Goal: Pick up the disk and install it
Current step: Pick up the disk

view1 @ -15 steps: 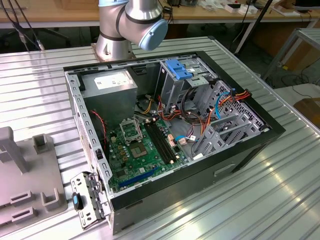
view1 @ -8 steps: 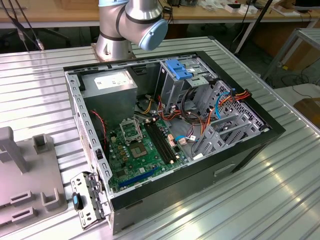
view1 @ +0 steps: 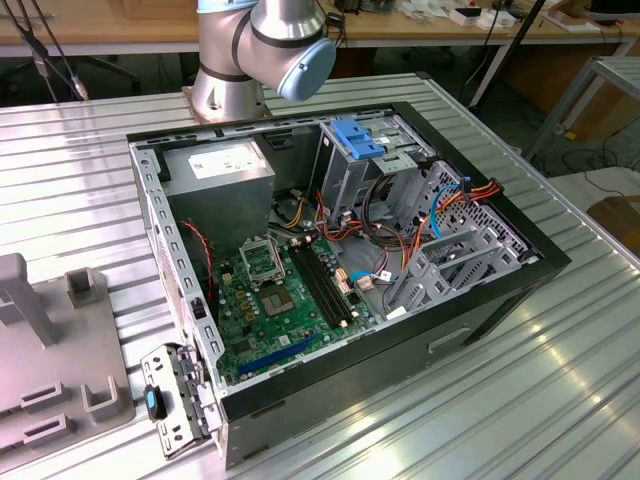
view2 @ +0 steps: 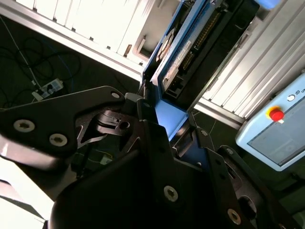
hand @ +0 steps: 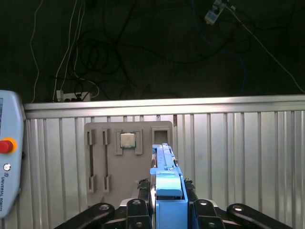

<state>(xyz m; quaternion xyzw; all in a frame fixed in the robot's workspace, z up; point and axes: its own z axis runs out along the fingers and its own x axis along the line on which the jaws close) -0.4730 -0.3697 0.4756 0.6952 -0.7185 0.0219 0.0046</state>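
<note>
Gripper: the gripper [hand: 169, 212] is clamped on the disk [hand: 167, 179], with black fingers [hand: 143, 210] pressed against both sides of its blue frame. The second wrist view shows the gripper [view2: 167, 123] in the same grip.
Disk: it is held edge-on in the air in the first wrist view. In the second wrist view the disk [view2: 177, 59] shows its labelled face and sticks out past the fingertips.
Fixture: a grey fixture [hand: 107, 143] lies on the ribbed table [hand: 238, 152] beyond the disk, with a chip [hand: 127, 140] seated in one pocket. In the exterior view the fixture [view1: 50, 360] sits at the near edge, on the exterior view's left.
Case: an open case [view1: 330, 410] lies in the middle of the table [view1: 90, 150]. A motherboard [view1: 280, 300] lies on its floor, and a spare carrier [view1: 355, 135], blue, sits on the drive bay at the far side.
Arm: the arm [view1: 250, 50] stands on the table just beyond the case's far wall.
Pendant: a pendant [hand: 9, 157] with a red button is beside the table. It also appears in the second wrist view [view2: 281, 129].
Floor: cables [hand: 95, 57] lie on the dark floor past the table.
</note>
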